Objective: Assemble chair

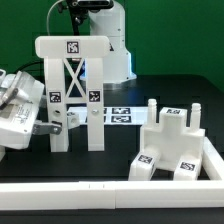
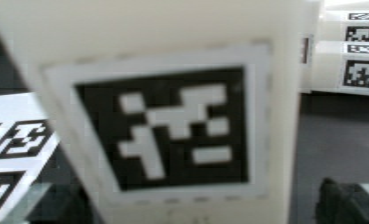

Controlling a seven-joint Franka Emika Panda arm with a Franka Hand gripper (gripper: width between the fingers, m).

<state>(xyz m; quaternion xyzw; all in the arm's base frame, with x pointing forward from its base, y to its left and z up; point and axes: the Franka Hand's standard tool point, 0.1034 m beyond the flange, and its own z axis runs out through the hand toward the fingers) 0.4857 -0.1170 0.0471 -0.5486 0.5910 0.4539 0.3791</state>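
The chair's tall back frame [image 1: 72, 90], white with crossed braces and black-and-white tags, stands upright left of the table's middle. My gripper [image 1: 50, 125] reaches in from the exterior view's left, level with the lower part of the frame's nearer post. In the wrist view that post [image 2: 172, 110] and its large tag fill the picture. It sits between my dark fingertips [image 2: 355, 200], and my gripper [image 2: 199, 205] is open, with a gap showing on one side. A second chair piece [image 1: 175, 150], a blocky slab with short posts, lies at the exterior view's right.
The marker board [image 1: 122, 114] lies flat behind the back frame and shows again beside the post [image 2: 12, 145]. A long plain white rail [image 1: 100, 192] borders the table's front and turns up the right side. The arm's base [image 1: 110, 40] stands at the back.
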